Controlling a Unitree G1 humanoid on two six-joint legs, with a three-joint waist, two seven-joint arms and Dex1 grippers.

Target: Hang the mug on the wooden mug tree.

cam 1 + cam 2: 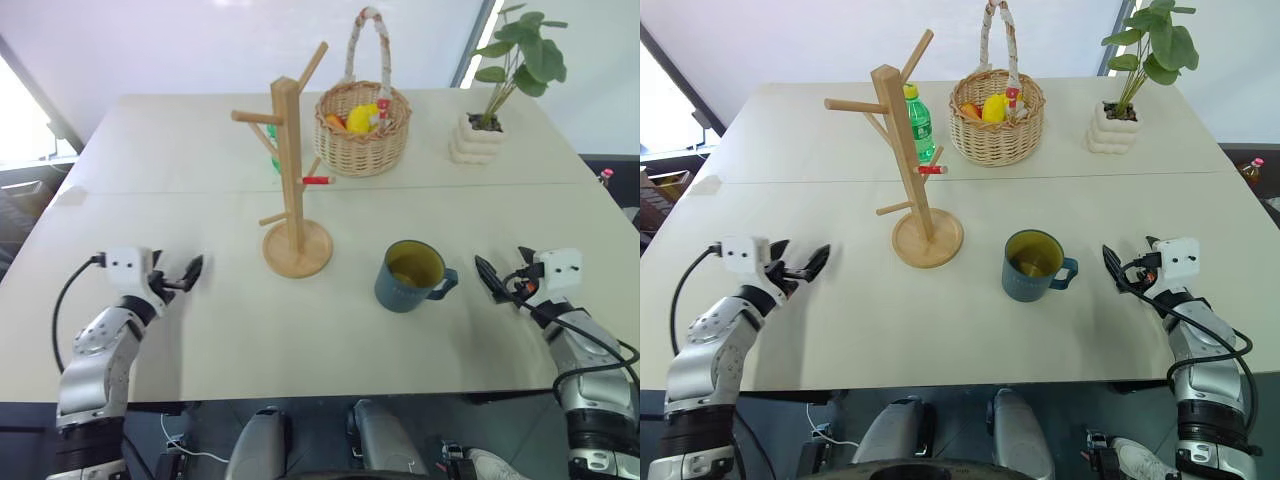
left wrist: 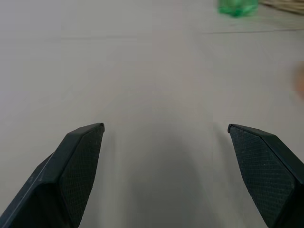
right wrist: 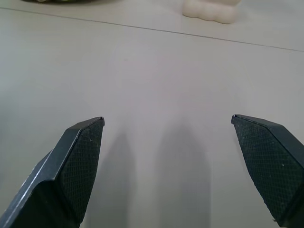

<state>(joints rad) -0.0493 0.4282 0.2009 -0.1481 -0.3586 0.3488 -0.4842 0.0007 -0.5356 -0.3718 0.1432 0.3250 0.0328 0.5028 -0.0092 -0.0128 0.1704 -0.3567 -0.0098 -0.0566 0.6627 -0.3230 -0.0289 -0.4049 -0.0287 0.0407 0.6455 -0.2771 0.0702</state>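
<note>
The teal-blue mug (image 1: 410, 277) with a yellow inside stands upright on the table (image 1: 300, 340), its handle turned toward the right. The wooden mug tree (image 1: 291, 180) stands on its round base to the left of the mug, its pegs bare. My right gripper (image 1: 489, 279) hovers open just right of the mug's handle, apart from it. My left gripper (image 1: 189, 273) is open over bare table, well left of the tree. In both wrist views the fingers (image 2: 78, 161) (image 3: 76, 156) stand wide with nothing between them.
A wicker basket (image 1: 362, 127) with fruit stands behind the tree. A green bottle (image 1: 918, 122) stands left of the basket. A potted plant (image 1: 482, 135) in a white pot is at the back right. One of the tree's pegs has a red tip.
</note>
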